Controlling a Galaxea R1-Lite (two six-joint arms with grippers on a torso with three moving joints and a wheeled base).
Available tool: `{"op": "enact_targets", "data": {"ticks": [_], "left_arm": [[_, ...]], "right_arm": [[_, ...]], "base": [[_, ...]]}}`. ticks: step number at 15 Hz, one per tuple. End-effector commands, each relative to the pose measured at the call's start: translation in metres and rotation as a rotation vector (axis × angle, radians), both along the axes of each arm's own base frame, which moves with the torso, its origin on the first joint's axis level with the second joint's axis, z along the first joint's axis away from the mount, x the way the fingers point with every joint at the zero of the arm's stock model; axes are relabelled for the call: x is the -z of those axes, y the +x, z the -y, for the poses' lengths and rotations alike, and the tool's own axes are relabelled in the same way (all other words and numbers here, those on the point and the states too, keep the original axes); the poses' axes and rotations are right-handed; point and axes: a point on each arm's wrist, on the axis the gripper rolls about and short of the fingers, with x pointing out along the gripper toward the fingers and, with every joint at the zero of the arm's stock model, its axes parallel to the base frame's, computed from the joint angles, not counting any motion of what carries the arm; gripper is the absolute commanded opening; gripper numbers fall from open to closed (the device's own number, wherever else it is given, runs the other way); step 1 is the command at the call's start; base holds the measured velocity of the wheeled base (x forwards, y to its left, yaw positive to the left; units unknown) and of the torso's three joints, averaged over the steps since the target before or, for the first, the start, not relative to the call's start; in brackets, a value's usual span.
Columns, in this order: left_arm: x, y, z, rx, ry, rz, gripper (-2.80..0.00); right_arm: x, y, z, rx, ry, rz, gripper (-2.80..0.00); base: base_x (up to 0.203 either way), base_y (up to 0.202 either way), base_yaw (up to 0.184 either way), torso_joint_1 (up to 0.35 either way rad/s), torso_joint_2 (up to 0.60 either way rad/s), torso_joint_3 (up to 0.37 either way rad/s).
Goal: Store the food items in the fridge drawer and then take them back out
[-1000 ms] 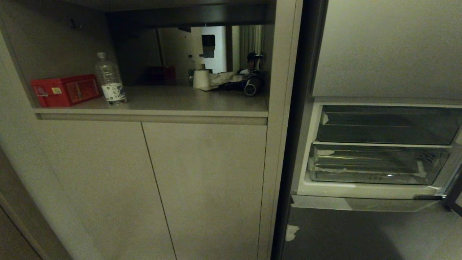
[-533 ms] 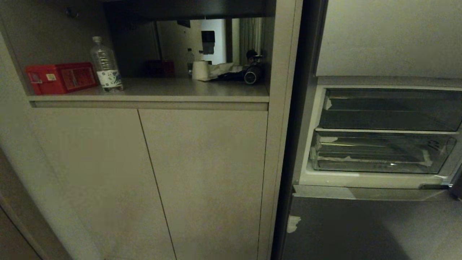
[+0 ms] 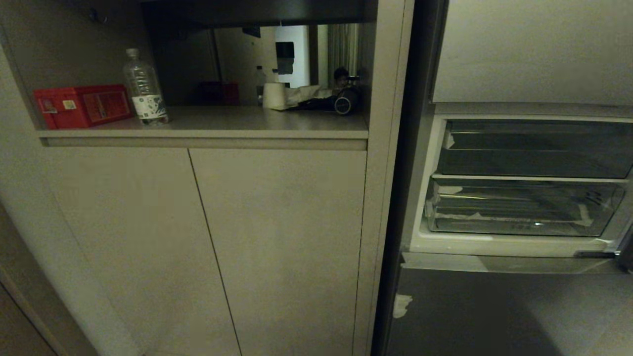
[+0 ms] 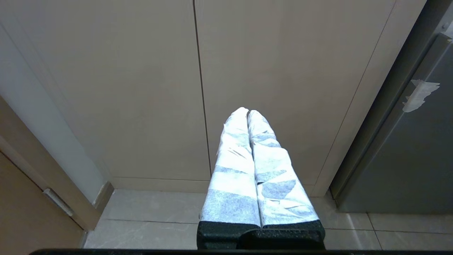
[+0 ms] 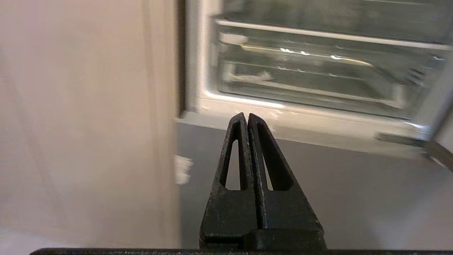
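The fridge drawer (image 3: 519,210), a clear bin with white tape scraps at its corners, sits pushed in at the bottom of the open fridge compartment on the right. It also shows in the right wrist view, fridge drawer (image 5: 311,81), blurred. The food items are out of view. My right gripper (image 5: 245,115) is shut and empty, pointing at the grey fridge front just below the drawer. My left gripper (image 4: 247,111), its fingers wrapped in white, is shut and empty, facing the beige cabinet doors low down. Neither gripper shows in the head view.
A darker shallow tray (image 3: 534,148) sits above the drawer. The cabinet niche on the left holds a red box (image 3: 81,105), a water bottle (image 3: 144,89), a paper roll (image 3: 274,95) and a dark round object (image 3: 342,105). The fridge door edge (image 3: 625,252) stands at far right.
The whole head picture has shifted upward, so the camera has moved; shelf and fridge stay where they were. The drawer stays pushed in.
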Motion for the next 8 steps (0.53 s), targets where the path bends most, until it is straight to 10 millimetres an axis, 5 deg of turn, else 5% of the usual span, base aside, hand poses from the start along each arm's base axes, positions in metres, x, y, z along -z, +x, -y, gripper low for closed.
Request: {"op": "enact_targets", "data": {"ticks": [1,2,8], "left_arm": [[0.0,0.0,0.0,-0.001,0.0,-0.003,-2.8],[0.0,0.0,0.0,-0.001,0.0,-0.003,-2.8],[0.0,0.0,0.0,-0.001,0.0,-0.002,-2.8]], "right_arm": [[-0.03,0.035,-0.001,-0.061,0.013,-0.207,-2.8],[-0.04,0.059,-0.002,-0.101,0.025,-0.312,0.0],[-0.043,0.2,-0.019,-0.291,0.06,-0.514,0.0]], "base": [[0.0,0.0,0.0,0.0,0.0,0.0],[0.0,0.0,0.0,0.0,0.0,0.0],[0.0,0.0,0.0,0.0,0.0,0.0]]}}
